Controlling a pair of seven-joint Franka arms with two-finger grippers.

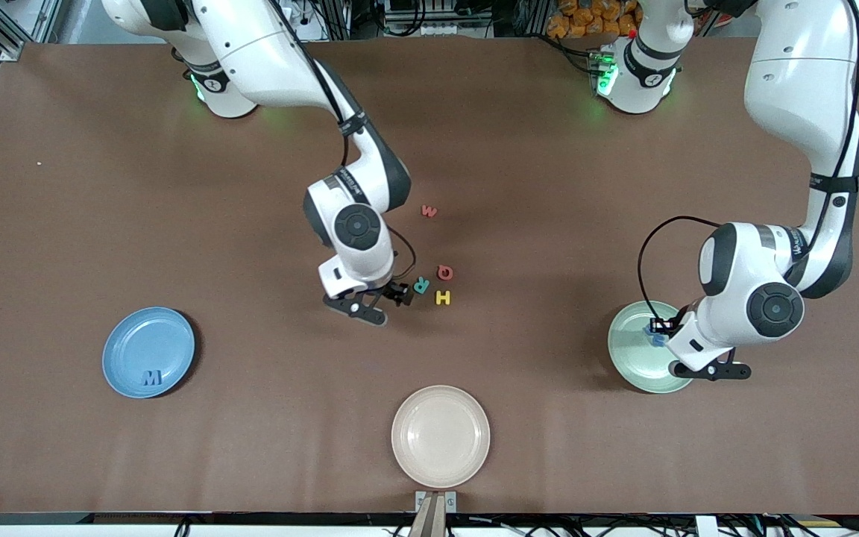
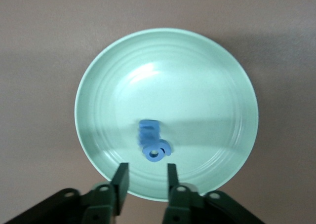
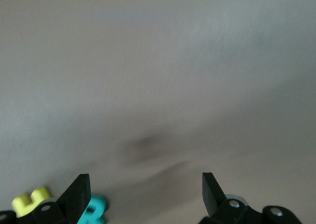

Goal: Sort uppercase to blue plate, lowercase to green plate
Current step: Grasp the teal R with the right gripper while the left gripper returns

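The left gripper [image 2: 145, 177] hangs over the green plate [image 2: 207, 76] at the left arm's end of the table, its fingers [image 2: 121, 177] parted by a narrow gap with nothing between them. Just past the fingertips, two small blue letters [image 2: 152, 140] lie in the plate, touching or overlapping; which letters they are cannot be told. The right gripper [image 1: 392, 294] sits low over the middle of the table, its fingers [image 3: 79, 189] spread wide and holding nothing. Right beside it lies the teal-green R [image 1: 421, 284], with the yellow H [image 1: 442, 297] just past that and the red Q [image 1: 444, 272] next to both. The red w [image 1: 429, 211] rests by itself, farther from the front camera than this cluster. Well away from the right gripper, toward the right arm's end, the blue plate [image 1: 131, 335] holds the blue M [image 1: 150, 377]. A beige plate [image 1: 441, 436] sits nearest the front camera, between the other two plates.
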